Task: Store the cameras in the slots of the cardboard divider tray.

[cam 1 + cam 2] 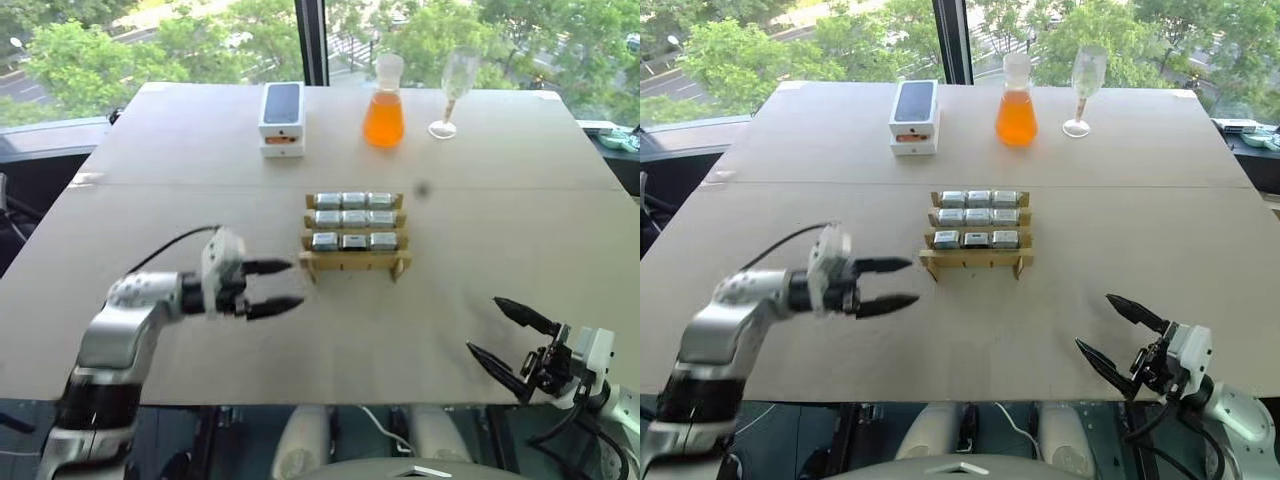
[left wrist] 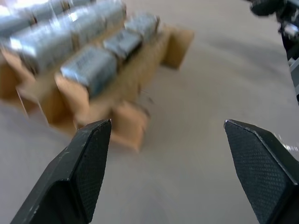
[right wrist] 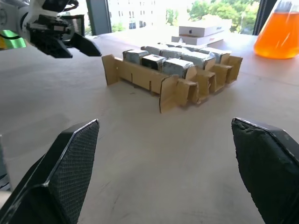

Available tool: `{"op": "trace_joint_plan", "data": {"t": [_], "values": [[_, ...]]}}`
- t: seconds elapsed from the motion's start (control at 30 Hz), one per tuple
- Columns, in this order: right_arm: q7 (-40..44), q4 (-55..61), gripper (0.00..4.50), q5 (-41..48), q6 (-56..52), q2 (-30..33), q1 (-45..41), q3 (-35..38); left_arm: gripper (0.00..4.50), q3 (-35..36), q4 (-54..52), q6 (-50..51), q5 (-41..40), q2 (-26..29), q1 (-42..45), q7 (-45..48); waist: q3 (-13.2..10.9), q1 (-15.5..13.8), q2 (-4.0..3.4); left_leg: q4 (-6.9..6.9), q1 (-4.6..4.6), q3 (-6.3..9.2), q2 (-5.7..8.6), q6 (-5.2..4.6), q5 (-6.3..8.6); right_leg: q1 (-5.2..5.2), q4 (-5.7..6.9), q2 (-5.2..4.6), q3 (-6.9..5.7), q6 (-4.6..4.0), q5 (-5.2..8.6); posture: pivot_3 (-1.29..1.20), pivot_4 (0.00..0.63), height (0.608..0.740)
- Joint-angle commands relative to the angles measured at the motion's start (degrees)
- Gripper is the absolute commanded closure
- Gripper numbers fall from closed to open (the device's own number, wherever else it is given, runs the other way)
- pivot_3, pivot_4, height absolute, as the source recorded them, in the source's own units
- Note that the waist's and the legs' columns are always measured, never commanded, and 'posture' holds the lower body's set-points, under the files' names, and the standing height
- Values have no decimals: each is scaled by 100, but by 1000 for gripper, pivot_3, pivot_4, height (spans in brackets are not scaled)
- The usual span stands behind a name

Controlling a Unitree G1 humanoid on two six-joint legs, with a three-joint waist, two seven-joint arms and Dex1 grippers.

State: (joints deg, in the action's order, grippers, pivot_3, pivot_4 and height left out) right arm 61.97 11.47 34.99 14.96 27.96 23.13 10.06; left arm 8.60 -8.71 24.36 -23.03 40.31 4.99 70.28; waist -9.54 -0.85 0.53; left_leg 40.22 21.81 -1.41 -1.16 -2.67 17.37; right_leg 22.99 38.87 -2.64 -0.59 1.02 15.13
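Centrally, cardboard divider tray on table, every slot filled with cameras; left gripper just beside tray, right gripper well apart, both spread, empty

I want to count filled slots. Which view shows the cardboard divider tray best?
The left eye view: it looks down on the cardboard divider tray, showing all nine slots holding cameras. The right eye view matches it. The right wrist view sees it side-on, rows overlapping; the left wrist view shows a blurred, cropped corner.

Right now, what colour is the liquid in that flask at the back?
Bright orange; the flask shows best in the left eye view.
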Motion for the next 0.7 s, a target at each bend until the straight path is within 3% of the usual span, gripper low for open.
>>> {"op": "trace_joint_plan", "data": {"t": [0.03, 0.17, 0.37, 0.7], "values": [[278, -196, 0, 175, -144, 221, -192, 203, 531, 314, -443, -644, 307, -105, -753, -639, 0, -7, -3, 0, 1, 1, 0, 0, 0, 0, 0, -3, -2, -1, 0, 0, 150, 740], [574, -681, 0, 90, -112, 435, -439, 294, 531, 373, -548, -1167, 562, -237, -1516, -1059, 3, -16, -2, -7, 4, -2, 1, 0, 1, 0, -11, -14, -2, -6, -2, 0, 150, 740], [924, -1243, 0, 87, -105, 652, -801, 440, 531, 494, -591, -1477, 397, -420, -1931, -1401, 6, 5, -13, -13, 4, -4, 0, 1, 1, 1, -12, -20, -5, -7, -2, 0, 150, 740], [1059, -1480, 0, -75, -107, 622, -1023, 390, 531, 468, -612, -1633, 237, -479, -2002, -1600, 9, 6, -19, -20, 7, -6, 0, 1, 1, 2, -21, -22, -6, -7, -2, 0, 150, 740]]}}
